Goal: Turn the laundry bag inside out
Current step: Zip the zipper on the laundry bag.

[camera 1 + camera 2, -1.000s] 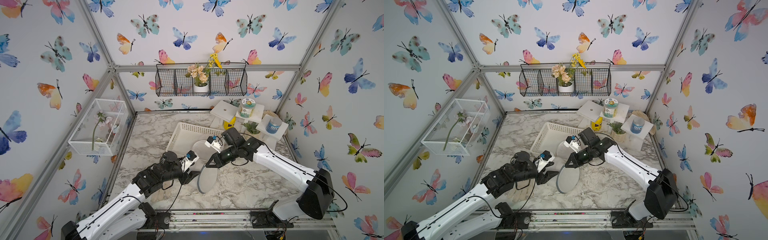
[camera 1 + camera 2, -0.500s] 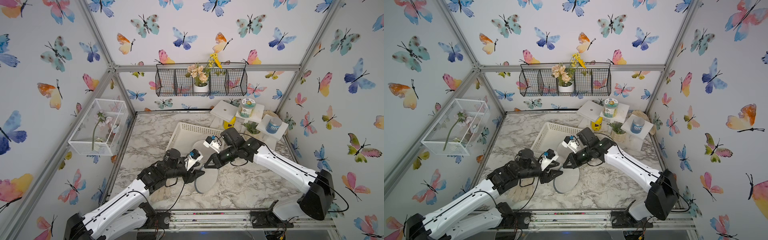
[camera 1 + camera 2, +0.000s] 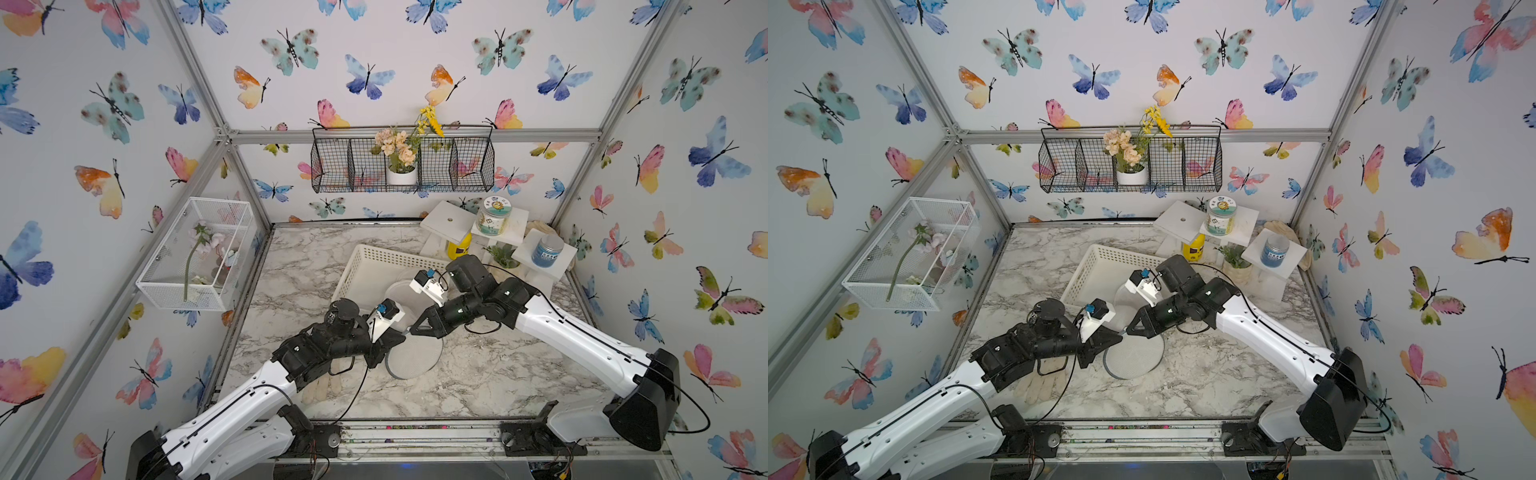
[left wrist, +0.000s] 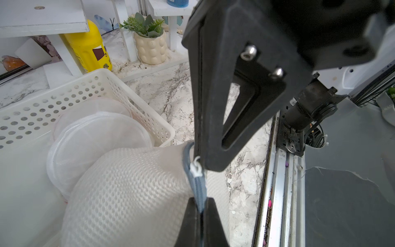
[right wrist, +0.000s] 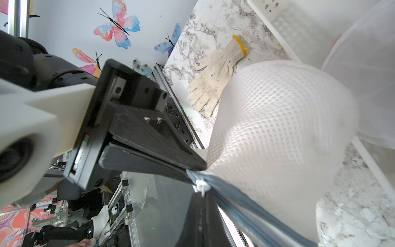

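The laundry bag (image 3: 415, 359) (image 3: 1133, 359) is a round white mesh pouch with a grey-blue zipper trim (image 4: 197, 188). It hangs over the marble table between my two arms. My left gripper (image 3: 398, 338) (image 4: 201, 205) is shut on the trim just below the white zipper pull (image 4: 197, 166). My right gripper (image 3: 412, 330) (image 5: 202, 197) is shut on the same rim at the zipper pull (image 5: 202, 187), its tip almost touching the left one. The mesh (image 5: 277, 119) bulges away from both grips.
A white perforated basket (image 3: 374, 266) behind the bag holds other round mesh bags (image 3: 405, 291). A cotton work glove (image 3: 1038, 382) (image 5: 213, 72) lies under the left arm. At the back right stand white stands (image 3: 449, 216), a yellow bottle (image 4: 87, 47) and a potted plant (image 4: 150, 46).
My left gripper has moved right to the bag's rim and shut on the trim. The bag, seen edge-on before, now hangs as a wider disc. The right gripper has stayed shut.
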Robot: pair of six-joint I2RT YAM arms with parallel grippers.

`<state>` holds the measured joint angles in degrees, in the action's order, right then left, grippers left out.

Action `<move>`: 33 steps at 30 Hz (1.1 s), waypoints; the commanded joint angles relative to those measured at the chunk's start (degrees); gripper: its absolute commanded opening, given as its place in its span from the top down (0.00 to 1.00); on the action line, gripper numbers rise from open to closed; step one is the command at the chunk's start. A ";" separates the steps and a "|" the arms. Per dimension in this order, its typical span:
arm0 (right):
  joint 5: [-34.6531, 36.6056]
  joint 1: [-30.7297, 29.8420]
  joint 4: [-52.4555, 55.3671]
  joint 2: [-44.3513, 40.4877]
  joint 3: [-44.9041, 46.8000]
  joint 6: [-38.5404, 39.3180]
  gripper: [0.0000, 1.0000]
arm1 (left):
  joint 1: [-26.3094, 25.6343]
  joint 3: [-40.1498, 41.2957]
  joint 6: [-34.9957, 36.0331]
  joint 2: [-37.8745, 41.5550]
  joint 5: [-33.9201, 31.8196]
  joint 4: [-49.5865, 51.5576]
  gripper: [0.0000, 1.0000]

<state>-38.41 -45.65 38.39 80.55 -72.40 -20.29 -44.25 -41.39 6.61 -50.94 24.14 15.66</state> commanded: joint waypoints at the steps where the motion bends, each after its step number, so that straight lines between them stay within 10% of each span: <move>1: 6.00 1.85 3.09 -1.34 0.62 1.21 0.97 | 0.13 0.64 0.60 2.42 -0.40 2.45 1.00; 17: 2.76 8.03 6.47 -3.71 9.55 1.24 0.98 | 0.48 7.44 -5.85 13.11 -4.54 -3.15 1.00; 24: -0.16 7.95 6.06 -1.57 5.56 2.39 0.98 | 0.50 5.33 -3.34 8.85 -4.43 0.19 0.42; 33: -3.75 4.73 7.66 2.66 -0.76 5.32 0.98 | 0.48 2.18 -0.78 2.16 1.85 -2.84 0.37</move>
<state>-38.87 -39.62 44.60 82.39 -71.26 -16.91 -43.94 -37.80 4.10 -46.17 22.00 14.31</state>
